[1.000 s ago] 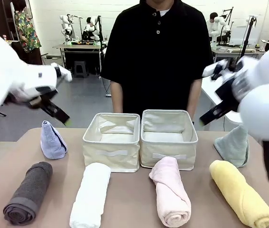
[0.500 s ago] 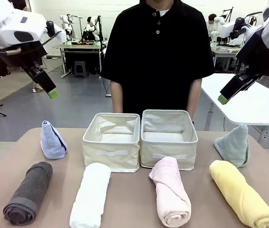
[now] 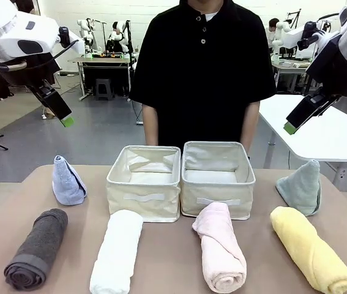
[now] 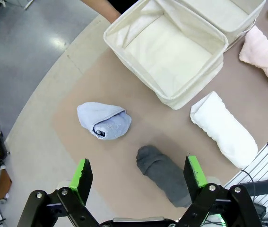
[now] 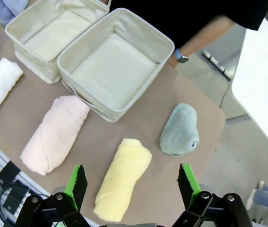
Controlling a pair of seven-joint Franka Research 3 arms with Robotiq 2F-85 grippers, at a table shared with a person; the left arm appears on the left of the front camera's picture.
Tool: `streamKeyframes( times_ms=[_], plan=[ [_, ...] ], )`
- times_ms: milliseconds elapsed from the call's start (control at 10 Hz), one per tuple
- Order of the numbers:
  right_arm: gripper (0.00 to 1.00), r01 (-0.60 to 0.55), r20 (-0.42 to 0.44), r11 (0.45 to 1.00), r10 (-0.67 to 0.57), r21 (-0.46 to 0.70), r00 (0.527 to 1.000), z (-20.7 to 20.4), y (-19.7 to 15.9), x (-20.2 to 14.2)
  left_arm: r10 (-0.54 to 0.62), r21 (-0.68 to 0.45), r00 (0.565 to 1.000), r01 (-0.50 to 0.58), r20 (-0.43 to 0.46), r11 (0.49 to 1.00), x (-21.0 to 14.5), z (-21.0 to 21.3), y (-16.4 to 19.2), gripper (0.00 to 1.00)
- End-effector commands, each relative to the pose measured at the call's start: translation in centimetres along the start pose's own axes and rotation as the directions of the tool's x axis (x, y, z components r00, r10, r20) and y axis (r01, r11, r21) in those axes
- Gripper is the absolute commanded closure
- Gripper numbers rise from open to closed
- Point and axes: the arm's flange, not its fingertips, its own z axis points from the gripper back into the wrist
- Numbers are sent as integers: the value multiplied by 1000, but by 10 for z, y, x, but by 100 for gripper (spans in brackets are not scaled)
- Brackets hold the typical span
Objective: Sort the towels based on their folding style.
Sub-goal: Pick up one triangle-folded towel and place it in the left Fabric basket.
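Table (image 3: 173, 245): carries both baskets and all six towels; nothing sorted yet, as far as I can judge
Person (image 3: 202, 67): stands at the far side behind the baskets, arms down, touching nothing
Left basket (image 3: 144, 184): cream fabric, empty inside in the left wrist view
Right basket (image 3: 217, 182): touching the left one, also empty
Yellow rolled towel (image 3: 311, 248): on the table at front right, well apart from the baskets
Pink rolled towel (image 3: 219, 248): its far end against the right basket's front wall
White rolled towel (image 3: 117, 251): its far end against the left basket's front wall
Dark grey rolled towel (image 3: 35, 248): front left, near the table edge
Grey-green cone towel (image 3: 302, 187): upright, to the right of the right basket
Lavender-blue cone towel (image 3: 68, 180): upright, to the left of the left basket
Left pincer (image 4: 138, 172): released, jaws wide, holding nothing, high above the left side
Right pincer (image 5: 131, 182): released, jaws wide, empty, high above the right side
Done: no step, by the look of it
Left: four rolls to one basket, two cones to the other; which basket takes which I cannot tell
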Motion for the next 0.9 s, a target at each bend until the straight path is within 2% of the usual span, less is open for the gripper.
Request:
streamKeyframes(
  times_ms=[0, 100, 200, 400, 500, 600, 700, 800],
  plan=[
    [0, 10, 18, 1000, -10, 18, 1000, -3, 1, 0, -3, -8, 1000, 3, 6, 1000, 0, -1, -2, 0],
    [0, 0, 0, 1000, 0, 0, 1000, 0, 0, 0, 0, 0, 1000, 0, 0, 1000, 0, 0, 0, 0],
    [0, 17, 72, 983, -30, 180, 997, 1, -24, -6, -2, -151, 991, 23, 136, 988, -15, 5, 27, 0],
    [0, 45, 155, 909, -119, 414, 981, -3, -89, -34, -22, -339, 950, 133, 311, 931, -44, 9, 73, 0],
    [0, 5, 209, 845, -138, 534, 968, -7, -116, -52, -83, -404, 897, 277, 435, 872, -61, 11, 91, 0],
    [0, -26, 237, 799, -147, 601, 960, -15, -143, -72, -167, -429, 856, 403, 489, 809, -80, 6, 114, 0],
    [0, -10, 249, 790, -182, 614, 951, -21, -165, -89, -179, -446, 860, 413, 478, 794, -95, 2, 131, 0],
    [0, -8, 274, 781, -210, 625, 938, -25, -183, -106, -184, -436, 874, 394, 449, 809, -108, 1, 146, 0]
  ],
)
